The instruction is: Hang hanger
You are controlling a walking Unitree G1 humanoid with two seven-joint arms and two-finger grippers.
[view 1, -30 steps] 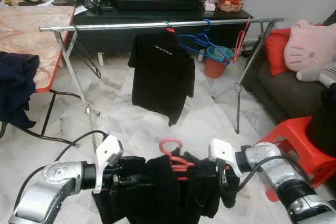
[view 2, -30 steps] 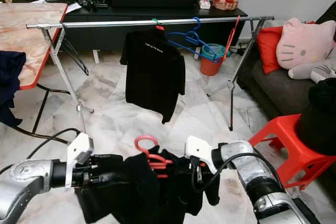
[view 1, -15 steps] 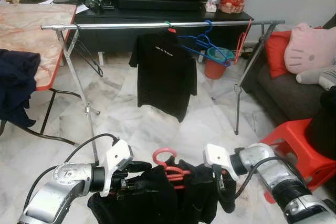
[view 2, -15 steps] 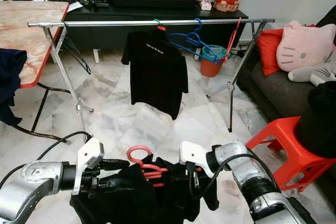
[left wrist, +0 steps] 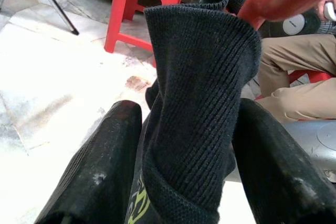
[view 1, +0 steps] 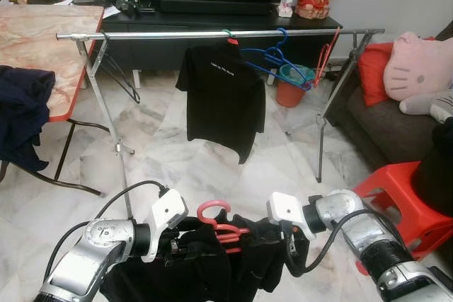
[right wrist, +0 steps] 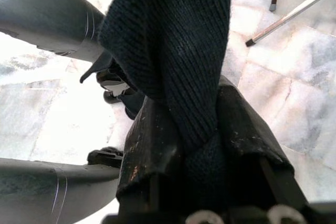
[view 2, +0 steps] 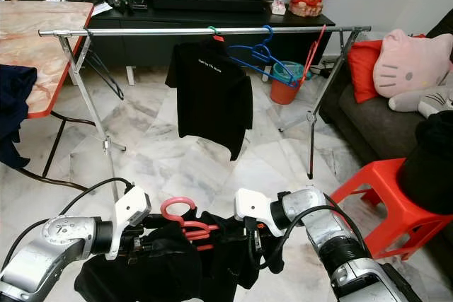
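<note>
Item: red hanger (view 1: 221, 225) carrying a black garment (view 1: 205, 266). Your left gripper (left wrist: 181, 182) and right gripper (right wrist: 202, 129) are each clamped on its knit fabric, hook midway between them. Rail (view 1: 212, 34) lies ahead, well above both, long axis crosswise.

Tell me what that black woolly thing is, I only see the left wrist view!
Observer: It's a dark garment on a pink hanger, held low in front of the robot.
Operator: Is the other hand helping?
Observer: Yes, the right gripper is shut on the garment's other side.
Operator: Where will it hang?
Observer: On a silver rail ahead, where a black T-shirt hangs already.
Operator: Any room?
Observer: Yes, the rail is bare left of the T-shirt.
</note>
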